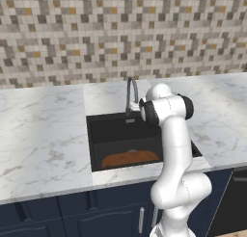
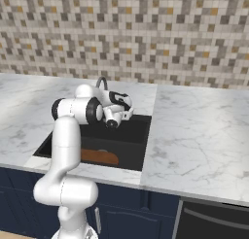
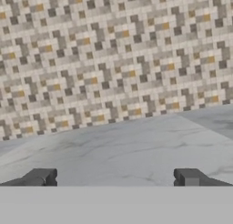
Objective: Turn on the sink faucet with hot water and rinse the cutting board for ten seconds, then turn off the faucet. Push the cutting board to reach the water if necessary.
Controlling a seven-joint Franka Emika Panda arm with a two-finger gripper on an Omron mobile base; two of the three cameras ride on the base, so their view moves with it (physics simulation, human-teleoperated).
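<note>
No steps complete, by the look of it: no water stream shows at the faucet (image 1: 131, 92), so turning on, rinsing and turning off all appear left to do.

Sink (image 1: 111, 127): black basin set in the marble worktop (image 1: 43, 135), toward its front edge. Contents: one board (image 1: 129, 159), lying flat on the basin floor against the front wall; dry, as far as can be told.

Faucet: at the sink's rear rim, spout arched over the basin.

Gripper (image 2: 127, 111): fingers spread wide, holding nothing, just beside the faucet above the rear of the basin.
</note>
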